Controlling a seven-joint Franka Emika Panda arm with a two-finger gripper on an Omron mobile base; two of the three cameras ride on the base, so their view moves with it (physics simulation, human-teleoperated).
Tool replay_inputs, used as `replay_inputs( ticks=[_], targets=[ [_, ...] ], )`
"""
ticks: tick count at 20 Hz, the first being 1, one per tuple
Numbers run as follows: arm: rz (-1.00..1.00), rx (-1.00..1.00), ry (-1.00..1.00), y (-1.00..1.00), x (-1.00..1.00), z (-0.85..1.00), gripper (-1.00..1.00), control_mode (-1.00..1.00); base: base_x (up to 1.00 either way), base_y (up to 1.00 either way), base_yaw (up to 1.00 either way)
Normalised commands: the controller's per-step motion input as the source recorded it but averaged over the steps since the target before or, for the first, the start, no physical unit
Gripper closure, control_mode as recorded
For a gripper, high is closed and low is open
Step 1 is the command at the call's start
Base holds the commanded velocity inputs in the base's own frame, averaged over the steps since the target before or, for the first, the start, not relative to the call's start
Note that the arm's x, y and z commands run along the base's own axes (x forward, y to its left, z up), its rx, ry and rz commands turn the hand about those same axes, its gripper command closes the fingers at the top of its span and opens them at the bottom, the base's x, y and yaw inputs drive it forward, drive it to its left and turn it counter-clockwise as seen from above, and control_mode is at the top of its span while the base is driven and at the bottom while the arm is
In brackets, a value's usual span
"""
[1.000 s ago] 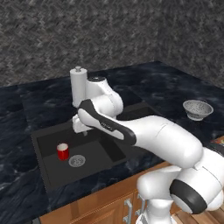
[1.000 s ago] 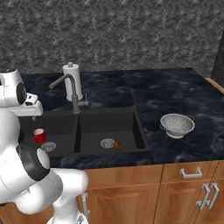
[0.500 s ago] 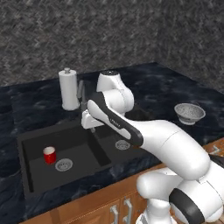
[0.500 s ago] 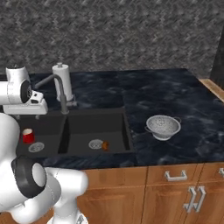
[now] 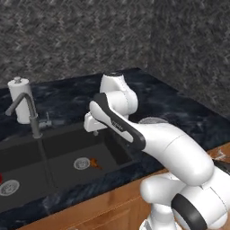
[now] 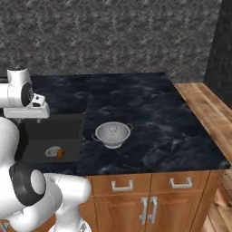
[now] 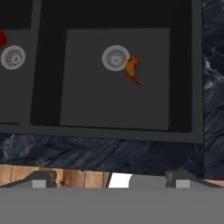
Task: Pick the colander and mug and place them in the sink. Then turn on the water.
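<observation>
Black marble counter (image 6: 149,118) runs along a rough grey stone wall (image 6: 113,36), with wooden cabinets (image 6: 149,199) under it and a wooden floor (image 6: 204,108) off to the right. A dark two-basin sink (image 5: 112,152) is cut into the counter, each basin with a round silver drain (image 7: 115,58). In the right basin a small orange scrap (image 7: 132,70) lies touching the drain's edge.

The colander (image 6: 112,134) stands upright on the counter, just to the right of the sink and apart from it, its two loop handles pointing out to the sides. In the left base view only a sliver of its rim shows behind the arm. The mug (image 7: 1,38) sits in the left basin, beside that basin's drain; only a red edge of it shows at the border of the hand view and of the left base view.

A slim dark faucet (image 5: 27,112) rises behind the sink, its spout curving over the left basin, and a white paper-towel roll (image 5: 20,92) stands just behind it.

The gripper (image 7: 107,183) hangs above the front edge of the sink, looking down into the right basin. Its fingers (image 7: 41,180) are spread wide and have hold of nothing.
</observation>
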Motion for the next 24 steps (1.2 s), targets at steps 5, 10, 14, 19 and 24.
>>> replay_inputs(
  ticks=[5, 10, 14, 19, 24],
  targets=[
    [0.0, 0.0, 0.0, 0.0, 0.0, 0.0, -1.0, 1.0, 0.26, -1.0, 0.0],
    [0.0, 0.0, 0.0, 0.0, 0.0, 0.0, -1.0, 1.0, 0.64, -0.94, 0.0],
    [0.0, 0.0, 0.0, 0.0, 0.0, 0.0, -1.0, 1.0, 0.91, -0.3, -0.02],
    [0.0, 0.0, 0.0, 0.0, 0.0, 0.0, -1.0, 1.0, 0.99, 0.38, -0.08],
    [0.0, 0.0, 0.0, 0.0, 0.0, 0.0, -1.0, 1.0, 0.99, 0.14, -0.04]
  ],
)
